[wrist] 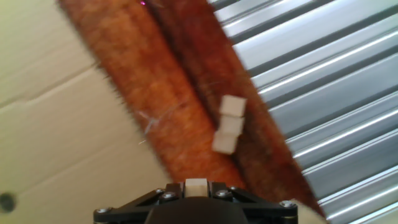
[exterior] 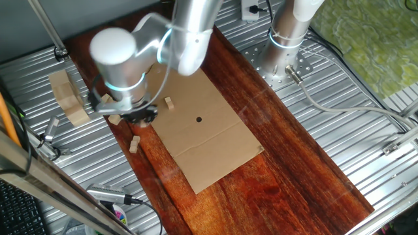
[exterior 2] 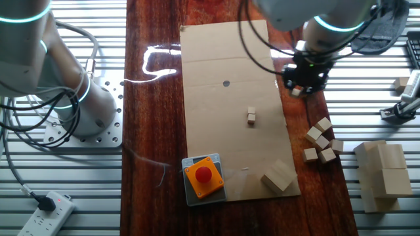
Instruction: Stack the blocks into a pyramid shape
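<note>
The hand (wrist: 196,186) is clamped on one block (wrist: 196,184) over the wood surface (exterior 2: 157,118), just off the cardboard (exterior 2: 230,59) edge. Another block (exterior 2: 251,117) sits on the cardboard, and a loose bunch (exterior 2: 321,141) lies nearby on the surface.

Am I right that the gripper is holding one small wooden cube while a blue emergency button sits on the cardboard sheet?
Not quite: the button is red on an orange housing, not blue, as the other fixed view shows. It does sit at the edge of the cardboard sheet, and the hand view shows the gripper shut on a small wooden cube.
</note>
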Available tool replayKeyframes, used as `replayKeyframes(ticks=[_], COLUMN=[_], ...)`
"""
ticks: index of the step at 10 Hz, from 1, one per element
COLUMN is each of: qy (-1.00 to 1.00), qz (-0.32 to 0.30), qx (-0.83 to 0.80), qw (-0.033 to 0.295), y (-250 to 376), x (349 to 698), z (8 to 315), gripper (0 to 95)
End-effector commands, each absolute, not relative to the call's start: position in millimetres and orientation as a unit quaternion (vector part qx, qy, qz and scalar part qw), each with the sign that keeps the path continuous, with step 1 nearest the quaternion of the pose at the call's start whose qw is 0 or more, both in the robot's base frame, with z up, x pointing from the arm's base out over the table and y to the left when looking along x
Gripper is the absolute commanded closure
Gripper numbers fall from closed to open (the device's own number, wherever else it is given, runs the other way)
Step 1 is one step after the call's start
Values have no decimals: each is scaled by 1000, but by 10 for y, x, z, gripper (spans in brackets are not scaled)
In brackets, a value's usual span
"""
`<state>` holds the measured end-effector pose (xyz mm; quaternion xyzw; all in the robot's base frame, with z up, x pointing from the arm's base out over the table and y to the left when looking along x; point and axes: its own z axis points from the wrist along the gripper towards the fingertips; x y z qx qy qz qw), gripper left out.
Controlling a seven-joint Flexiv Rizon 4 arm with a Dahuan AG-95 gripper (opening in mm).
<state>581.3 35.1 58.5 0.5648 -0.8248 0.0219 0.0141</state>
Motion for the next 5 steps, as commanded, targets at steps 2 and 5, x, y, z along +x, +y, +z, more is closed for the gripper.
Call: replayKeyframes(ticks=[2, 5], qy=[-815, -807], qz=[24, 24], qx=[579, 590], qw=[7, -1], y=[350, 329], x=[5589, 5406], z=[591, 559], gripper=[950, 950])
